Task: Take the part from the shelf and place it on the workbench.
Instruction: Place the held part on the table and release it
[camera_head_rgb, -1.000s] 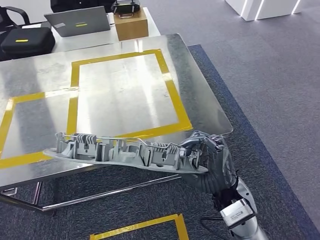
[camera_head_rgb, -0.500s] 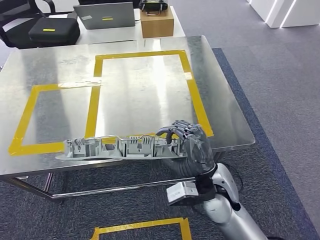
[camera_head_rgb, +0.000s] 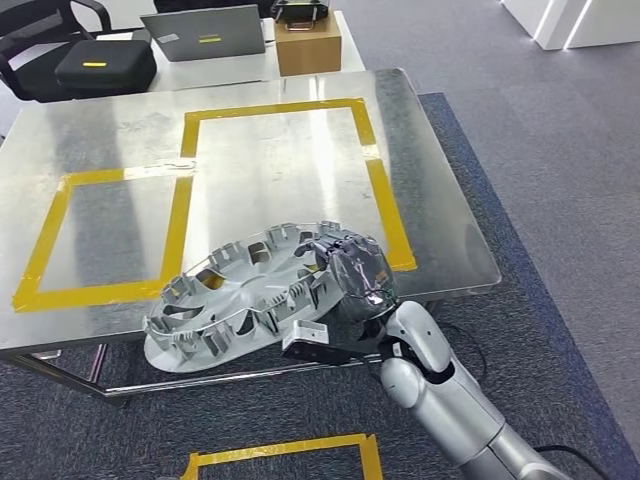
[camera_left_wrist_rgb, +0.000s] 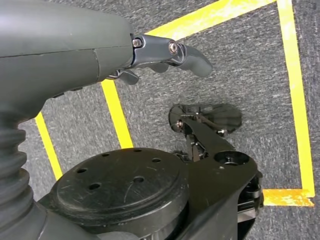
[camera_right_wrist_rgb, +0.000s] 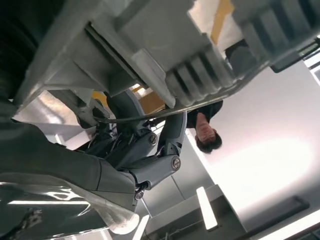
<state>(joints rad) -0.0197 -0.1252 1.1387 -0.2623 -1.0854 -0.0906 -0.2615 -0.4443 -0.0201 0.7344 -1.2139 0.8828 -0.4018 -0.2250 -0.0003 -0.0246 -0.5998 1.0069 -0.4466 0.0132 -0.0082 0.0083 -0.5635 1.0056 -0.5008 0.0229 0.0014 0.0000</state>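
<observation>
The left robot hand (camera_left_wrist_rgb: 113, 55) hangs over grey carpet (camera_left_wrist_rgb: 245, 65), its thumb (camera_left_wrist_rgb: 188, 54) extended and holding nothing (other fingers barely seen); yellow tape lines (camera_left_wrist_rgb: 292, 75) form a square on the floor, one corner toward 4 o'clock

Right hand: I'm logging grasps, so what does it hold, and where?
The right hand grips the grey ribbed part at its right end.

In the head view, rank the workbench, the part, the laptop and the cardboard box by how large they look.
1. Workbench
2. Part, though it is nearest the camera
3. Laptop, near the frame's top
4. Cardboard box
</observation>
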